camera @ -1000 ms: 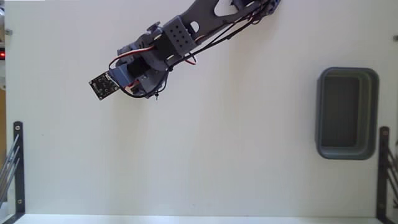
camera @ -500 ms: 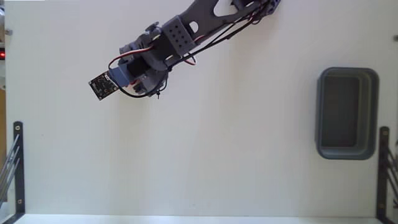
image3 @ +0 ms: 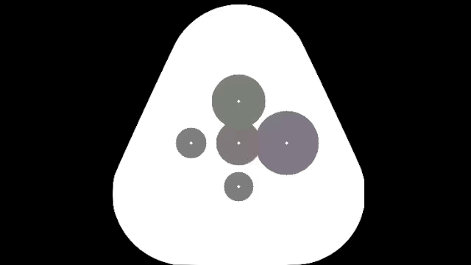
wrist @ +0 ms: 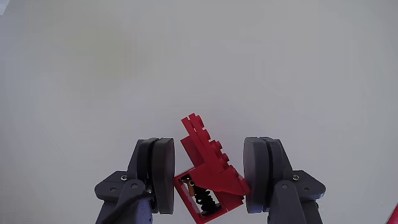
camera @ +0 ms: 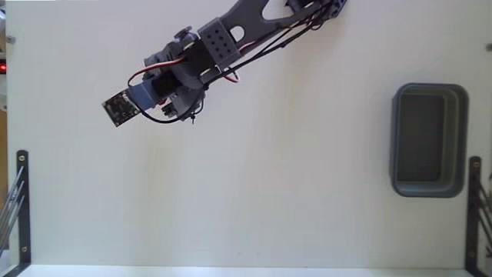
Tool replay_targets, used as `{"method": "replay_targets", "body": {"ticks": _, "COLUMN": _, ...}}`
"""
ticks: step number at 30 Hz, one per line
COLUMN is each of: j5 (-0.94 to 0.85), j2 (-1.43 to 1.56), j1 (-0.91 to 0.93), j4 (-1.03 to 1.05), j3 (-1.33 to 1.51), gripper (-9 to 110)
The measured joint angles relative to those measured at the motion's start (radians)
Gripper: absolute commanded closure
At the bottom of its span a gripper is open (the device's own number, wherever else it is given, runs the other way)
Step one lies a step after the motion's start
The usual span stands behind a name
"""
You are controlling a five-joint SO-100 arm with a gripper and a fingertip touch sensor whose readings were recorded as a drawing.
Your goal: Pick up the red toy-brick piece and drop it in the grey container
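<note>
Wrist view: brick (wrist: 208,171) sits between the two pads of the gripper (wrist: 208,180), tilted, studded end poking out past the fingertips. Right pad (wrist: 256,174) seems to touch the brick's lower corner; left pad (wrist: 163,174) looks just beside it, maybe a thin gap. So the gripper is partly closed around the brick, but a firm clamp cannot be told from this.

Step in hand, as a guess: lifting the brick. To do it well, keep both pads bearing on the brick; it sits skewed, so it could twist or pop out under uneven pressure. Hold steady, and lift straight up off the surface (wrist: 199,62) before swinging.

Container (camera: 429,139) is well apart from the gripper, far across the surface on the right side of the fixed view; a long carry, so the hold needs to be solid.

Hidden: in the fixed view the gripper covers the brick entirely. In the wrist view the brick's bottom is cut off by the frame edge, and whether it rests on the surface or is already raised is unclear. Container not in the wrist view.
</note>
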Motion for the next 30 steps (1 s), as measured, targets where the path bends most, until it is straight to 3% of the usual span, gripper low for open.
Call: {"method": "replay_targets", "body": {"ticks": 30, "j5": 0.000, "j2": -0.055, "j1": 0.000, "j4": 0.377, "j3": -0.454, "gripper": 41}}
